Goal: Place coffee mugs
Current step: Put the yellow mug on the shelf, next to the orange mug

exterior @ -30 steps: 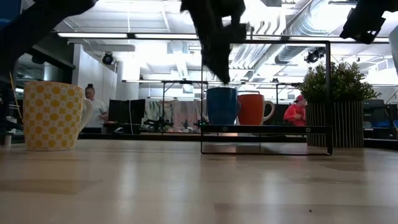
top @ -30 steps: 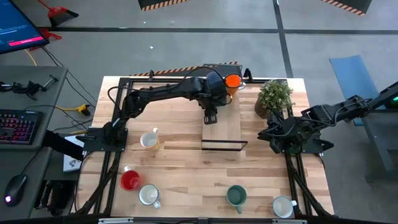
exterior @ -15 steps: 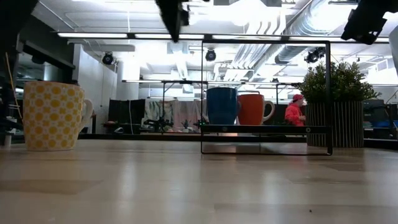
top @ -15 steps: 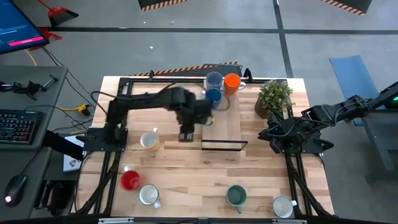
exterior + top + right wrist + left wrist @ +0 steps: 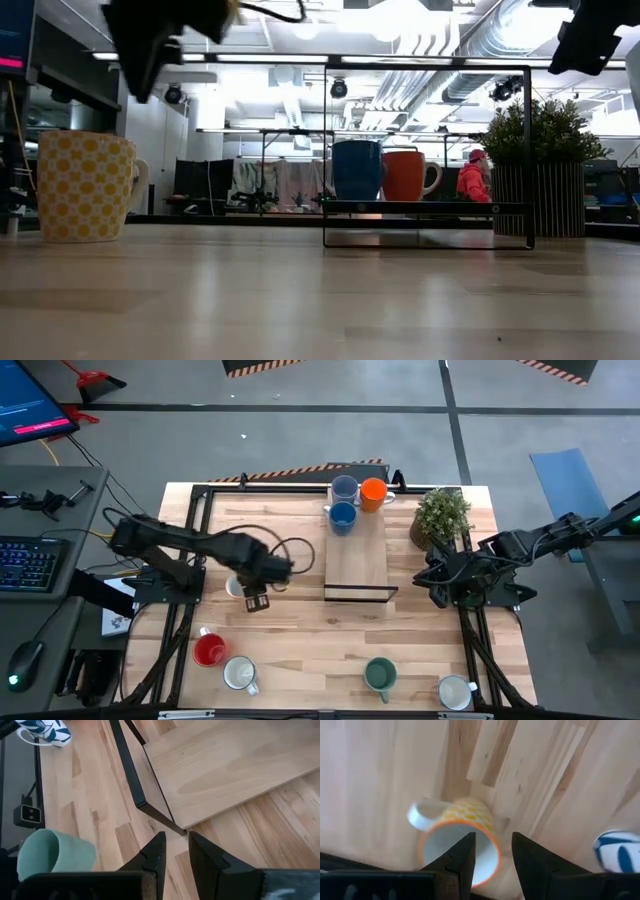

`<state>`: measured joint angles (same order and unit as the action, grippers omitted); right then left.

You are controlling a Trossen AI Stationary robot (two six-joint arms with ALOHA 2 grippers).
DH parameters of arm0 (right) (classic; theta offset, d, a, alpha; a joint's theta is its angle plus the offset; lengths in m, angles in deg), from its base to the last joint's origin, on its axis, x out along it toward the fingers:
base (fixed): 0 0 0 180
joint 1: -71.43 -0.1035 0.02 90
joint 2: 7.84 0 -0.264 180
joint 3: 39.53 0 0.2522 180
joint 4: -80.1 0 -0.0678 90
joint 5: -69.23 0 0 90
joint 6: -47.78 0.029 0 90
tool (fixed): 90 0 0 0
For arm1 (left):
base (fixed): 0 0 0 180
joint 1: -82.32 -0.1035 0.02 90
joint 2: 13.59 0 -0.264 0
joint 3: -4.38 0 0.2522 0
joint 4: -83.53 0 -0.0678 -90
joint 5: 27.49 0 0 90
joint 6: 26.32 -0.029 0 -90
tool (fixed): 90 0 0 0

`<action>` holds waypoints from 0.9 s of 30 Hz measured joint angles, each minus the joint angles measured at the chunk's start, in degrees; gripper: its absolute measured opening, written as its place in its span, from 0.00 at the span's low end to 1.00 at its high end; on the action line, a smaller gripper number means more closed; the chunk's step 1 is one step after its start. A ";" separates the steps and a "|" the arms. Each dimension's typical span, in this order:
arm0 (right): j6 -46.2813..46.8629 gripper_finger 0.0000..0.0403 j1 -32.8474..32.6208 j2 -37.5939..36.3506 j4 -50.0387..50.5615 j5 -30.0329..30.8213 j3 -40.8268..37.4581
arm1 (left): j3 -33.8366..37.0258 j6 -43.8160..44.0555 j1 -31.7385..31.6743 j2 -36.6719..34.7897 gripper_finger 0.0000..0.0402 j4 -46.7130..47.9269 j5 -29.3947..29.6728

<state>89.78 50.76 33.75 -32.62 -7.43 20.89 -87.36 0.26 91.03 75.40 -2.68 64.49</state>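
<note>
Left gripper hangs with fingers spread right over my yellow-dotted mug. Overhead the arm hides that mug; the wrist view shows its orange rim, handle toward ten o'clock. Low view has it standing upright on the table. Right gripper, slightly parted, waits beside the plant.

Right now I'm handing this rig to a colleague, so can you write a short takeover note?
Left pincer: open, empty, above the yellow-dotted mug at the table's left.
Right pincer: open, empty, parked at the right edge by the potted plant.
Done: light blue mug, dark blue mug and orange mug stand on the wooden shelf.
Left: yellow-dotted mug, red mug, white mug, green mug, patterned mug.
</note>
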 joint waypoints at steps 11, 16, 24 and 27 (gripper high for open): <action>0.00 0.16 0.00 2.04 -0.45 -0.01 0.00 | 10.34 13.84 6.18 -4.67 0.29 -3.98 1.81; 0.00 0.16 0.00 2.42 -0.51 -0.07 0.00 | 12.93 15.03 6.85 -4.67 0.29 -7.30 2.33; 0.10 0.16 0.00 2.57 -0.63 -0.39 0.00 | 13.57 16.79 6.85 -4.67 0.29 -7.35 4.79; 0.76 0.16 0.00 2.67 -0.63 -0.46 0.00 | 13.56 16.80 6.85 -4.67 0.29 -7.73 4.79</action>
<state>90.54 50.76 36.41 -33.24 -7.89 20.89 -73.81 17.07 97.88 70.72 -10.41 69.28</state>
